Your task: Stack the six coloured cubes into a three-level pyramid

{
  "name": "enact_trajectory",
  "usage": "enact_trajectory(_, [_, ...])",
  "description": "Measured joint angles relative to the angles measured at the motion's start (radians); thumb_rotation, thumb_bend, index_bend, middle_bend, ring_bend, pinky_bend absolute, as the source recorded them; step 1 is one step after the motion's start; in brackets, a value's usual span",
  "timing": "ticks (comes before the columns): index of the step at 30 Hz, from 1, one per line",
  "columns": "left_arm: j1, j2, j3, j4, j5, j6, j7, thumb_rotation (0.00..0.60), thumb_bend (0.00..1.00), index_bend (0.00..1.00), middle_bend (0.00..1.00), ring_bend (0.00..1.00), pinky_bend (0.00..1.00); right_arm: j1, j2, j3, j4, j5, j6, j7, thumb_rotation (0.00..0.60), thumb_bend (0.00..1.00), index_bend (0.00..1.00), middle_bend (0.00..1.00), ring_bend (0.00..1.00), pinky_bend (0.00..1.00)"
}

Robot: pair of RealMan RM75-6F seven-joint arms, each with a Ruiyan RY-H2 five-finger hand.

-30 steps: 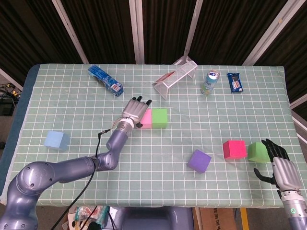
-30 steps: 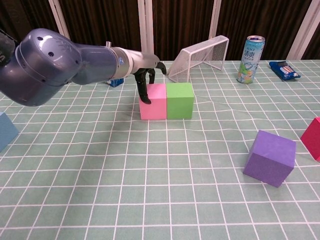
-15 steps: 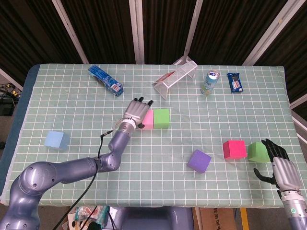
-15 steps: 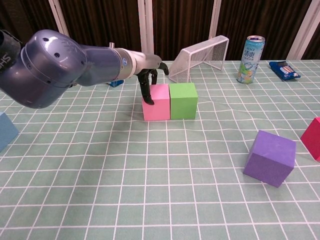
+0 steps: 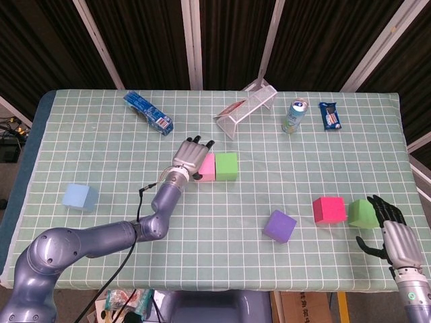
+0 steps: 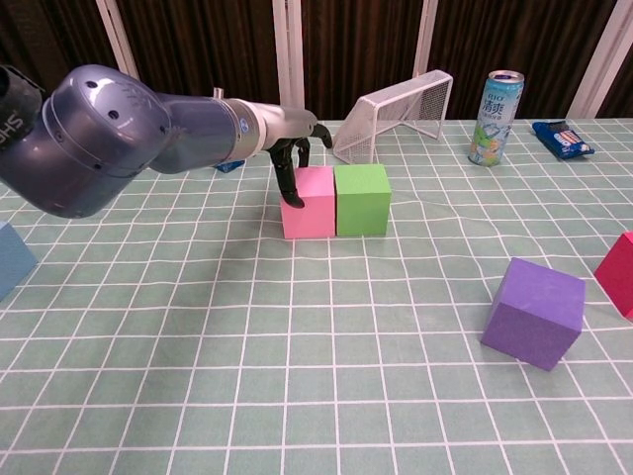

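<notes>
Head view is showing the grey left hand resting its dark fingers on the pink foam cube, which is touching a green foam cube at its 3 o'clock, while the right hand, fingers loosely spread and holding nothing, is hovering beside another green cube at the 4 o'clock table edge.

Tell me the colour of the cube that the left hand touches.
Pink. The cube under the left hand shows best in the chest view.
</notes>
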Motion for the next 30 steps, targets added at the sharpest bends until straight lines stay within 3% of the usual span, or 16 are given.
enact_trajectory(6, [-0.003, -0.009, -0.004, 0.011, 0.005, -0.001, -0.005, 0.6, 0.31, 0.11, 0.37, 0.09, 0.17, 0.001, 0.0, 0.0, -0.001, 0.002, -0.002, 0.0, 0.6, 0.33, 0.0, 0.0, 0.0, 0.0])
enact_trajectory(9, [-0.001, -0.012, -0.005, 0.013, 0.006, -0.001, -0.007, 0.6, 0.26, 0.1, 0.33, 0.09, 0.17, 0.001, 0.001, 0.0, -0.001, 0.001, -0.002, 0.001, 0.6, 0.33, 0.0, 0.0, 0.0, 0.0])
enact_trajectory(16, [0.001, -0.01, -0.007, 0.004, 0.007, 0.006, -0.007, 0.6, 0.1, 0.02, 0.1, 0.05, 0.14, 0.0, 0.002, -0.001, -0.001, 0.0, -0.002, 0.003, 0.6, 0.33, 0.0, 0.0, 0.0, 0.0])
enact_trajectory(20, [0.005, 0.0, -0.008, -0.011, 0.007, 0.009, -0.008, 0.6, 0.09, 0.0, 0.04, 0.03, 0.13, 0.0, 0.002, -0.001, -0.002, -0.001, -0.001, 0.004, 0.6, 0.33, 0.0, 0.0, 0.0, 0.0])
enact_trajectory(30, [0.021, 0.041, -0.001, -0.069, 0.007, 0.043, -0.002, 0.6, 0.09, 0.0, 0.05, 0.02, 0.12, -0.001, 0.002, -0.001, -0.003, 0.0, 0.0, 0.001, 0.6, 0.33, 0.0, 0.0, 0.0, 0.0])
